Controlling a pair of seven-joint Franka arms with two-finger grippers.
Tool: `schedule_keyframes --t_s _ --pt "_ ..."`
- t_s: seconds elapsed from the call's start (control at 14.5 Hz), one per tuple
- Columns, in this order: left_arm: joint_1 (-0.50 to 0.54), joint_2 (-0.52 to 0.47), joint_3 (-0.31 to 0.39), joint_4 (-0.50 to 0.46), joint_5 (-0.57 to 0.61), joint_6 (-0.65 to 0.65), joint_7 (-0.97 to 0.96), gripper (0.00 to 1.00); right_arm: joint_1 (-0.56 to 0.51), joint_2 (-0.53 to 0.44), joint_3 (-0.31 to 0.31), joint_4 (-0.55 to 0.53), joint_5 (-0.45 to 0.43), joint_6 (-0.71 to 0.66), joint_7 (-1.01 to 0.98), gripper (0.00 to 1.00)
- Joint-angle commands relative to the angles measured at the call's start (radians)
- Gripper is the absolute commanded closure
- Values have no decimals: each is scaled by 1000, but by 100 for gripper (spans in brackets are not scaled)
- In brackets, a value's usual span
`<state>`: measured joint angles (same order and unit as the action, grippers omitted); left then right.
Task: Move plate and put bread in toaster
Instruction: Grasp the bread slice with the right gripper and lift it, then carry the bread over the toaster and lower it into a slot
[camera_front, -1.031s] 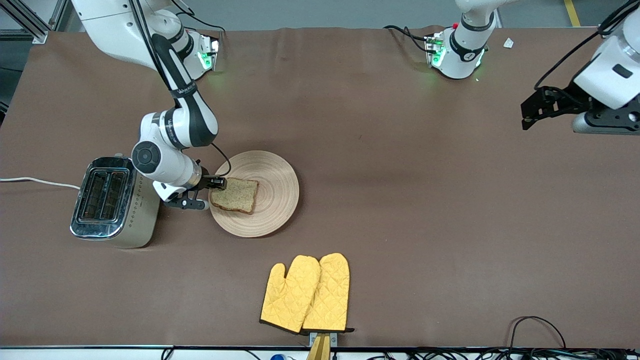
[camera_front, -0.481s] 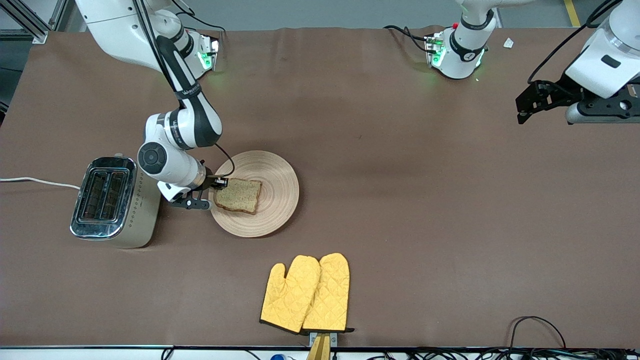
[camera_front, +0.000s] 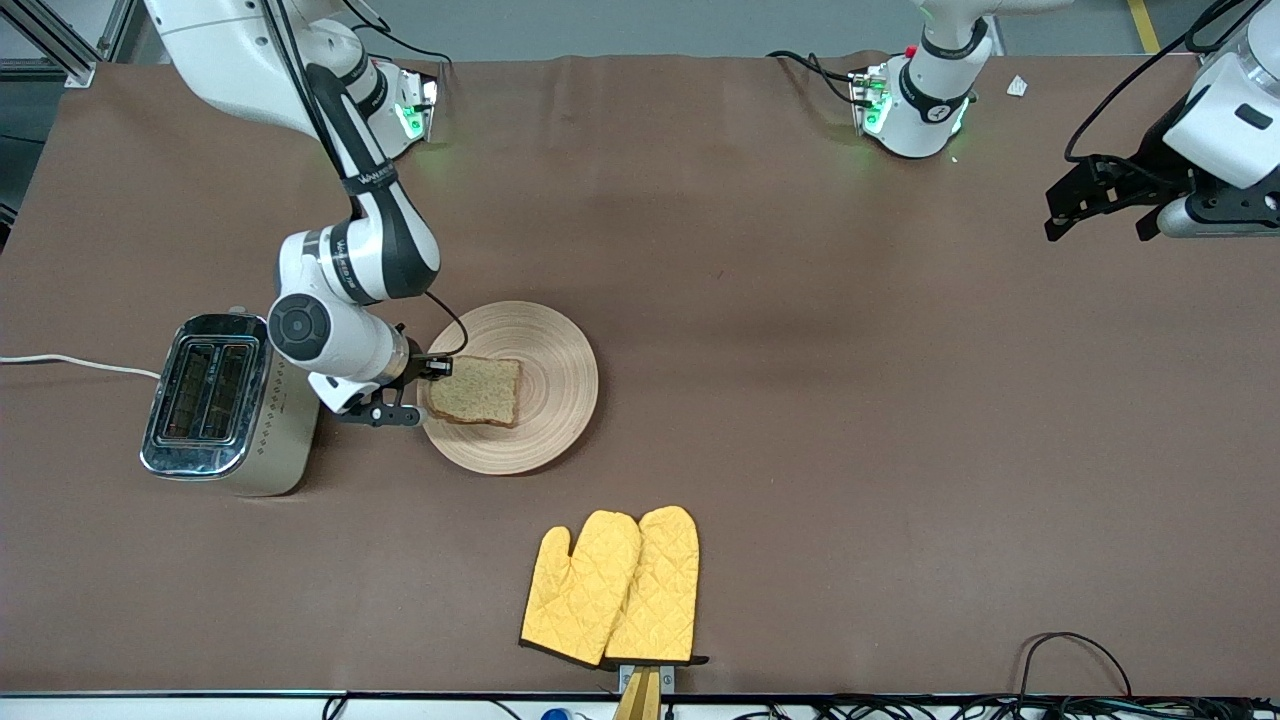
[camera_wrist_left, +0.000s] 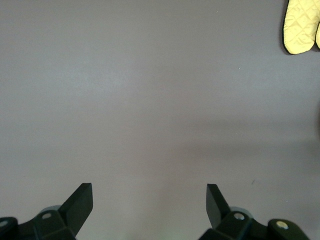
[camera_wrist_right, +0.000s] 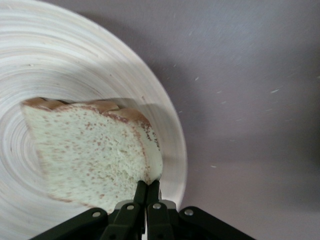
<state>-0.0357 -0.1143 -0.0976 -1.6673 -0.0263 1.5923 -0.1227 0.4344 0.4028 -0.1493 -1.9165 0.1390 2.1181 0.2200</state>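
The bread (camera_front: 477, 391) is a speckled brown slice held a little above the round wooden plate (camera_front: 550, 345). My right gripper (camera_front: 436, 367) is shut on the slice's edge nearest the toaster. In the right wrist view the closed fingers (camera_wrist_right: 148, 192) pinch the bread (camera_wrist_right: 85, 155) over the plate (camera_wrist_right: 75, 65). The cream and chrome toaster (camera_front: 225, 404) stands beside the plate, toward the right arm's end, with both slots showing. My left gripper (camera_front: 1065, 205) is open and empty, high over the left arm's end of the table; it also shows in the left wrist view (camera_wrist_left: 149, 197).
A pair of yellow oven mitts (camera_front: 612, 588) lies nearer the front camera than the plate, near the table's front edge; one mitt shows in the left wrist view (camera_wrist_left: 301, 25). The toaster's white cord (camera_front: 70, 363) runs off the table's end.
The right gripper has lifted and tilted the bread slightly over the plate. The left arm has drifted toward the robots' side, its gripper staying open.
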Motion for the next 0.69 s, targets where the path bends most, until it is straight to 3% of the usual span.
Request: schedule_keyframes --t_s 0.0,0.28,0.62 --pt "-12 -10 7 -14 -11 17 6 0 -2 -4 -12 250 -149 -313 33 99" --pt "-10 -7 1 -6 2 18 6 0 0 -21 -12 434 -375 -561 32 99" --pt "-7 7 4 6 2 18 6 0 -5 -59 -15 475 -703 -678 36 99"
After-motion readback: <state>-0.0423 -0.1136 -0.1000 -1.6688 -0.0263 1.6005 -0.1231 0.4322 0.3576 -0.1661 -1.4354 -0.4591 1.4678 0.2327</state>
